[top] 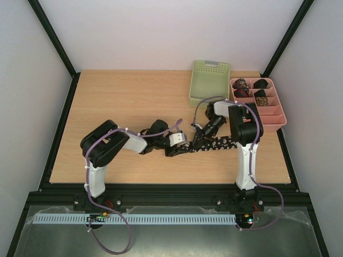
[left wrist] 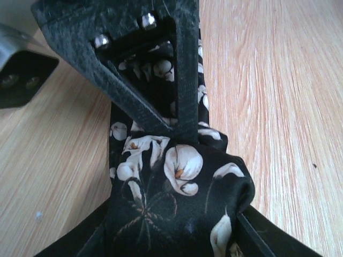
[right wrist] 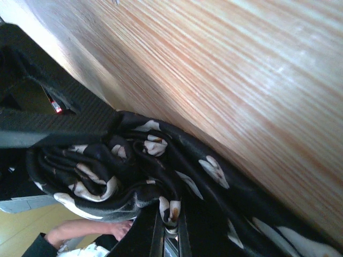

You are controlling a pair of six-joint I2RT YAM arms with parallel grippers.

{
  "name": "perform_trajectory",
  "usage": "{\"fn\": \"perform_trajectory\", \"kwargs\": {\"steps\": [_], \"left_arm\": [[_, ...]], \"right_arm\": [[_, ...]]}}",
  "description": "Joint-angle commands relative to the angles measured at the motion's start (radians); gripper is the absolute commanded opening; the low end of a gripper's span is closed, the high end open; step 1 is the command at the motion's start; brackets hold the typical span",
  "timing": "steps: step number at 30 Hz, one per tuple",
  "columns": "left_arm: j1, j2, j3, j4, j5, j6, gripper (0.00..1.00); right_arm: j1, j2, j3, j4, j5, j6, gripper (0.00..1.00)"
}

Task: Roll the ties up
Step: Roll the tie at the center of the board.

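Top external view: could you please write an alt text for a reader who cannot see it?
Two robot arms meet over a wooden table, the left gripper and right gripper holding the end of a black pale-patterned tie. At the back right stand a green basket and a pink tray of rolled ties.

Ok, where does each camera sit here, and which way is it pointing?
Top external: above and behind the arm bases, looking down on the wooden table; both arms show, left gripper and right gripper close together.
Left wrist: on the left arm, looking along dark gripper fingers at the black necktie with pale flowers.
Right wrist: on the right arm, skimming low across the table; a dark finger at the left edge.
All three share that necktie.
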Motion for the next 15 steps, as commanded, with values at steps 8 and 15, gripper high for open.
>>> {"fn": "perform_trajectory", "kwargs": {"steps": [8, 15], "left_arm": [[-0.061, 0.121, 0.17, -0.035, -0.03, -0.007, 0.52], [-0.042, 0.163, 0.17, -0.277, -0.12, 0.102, 0.4]], "right_arm": [[0.011, 0.083, -0.032, 0.109, 0.076, 0.078, 0.02], [0.008, 0.048, -0.021, 0.108, 0.075, 0.081, 0.05]]}}
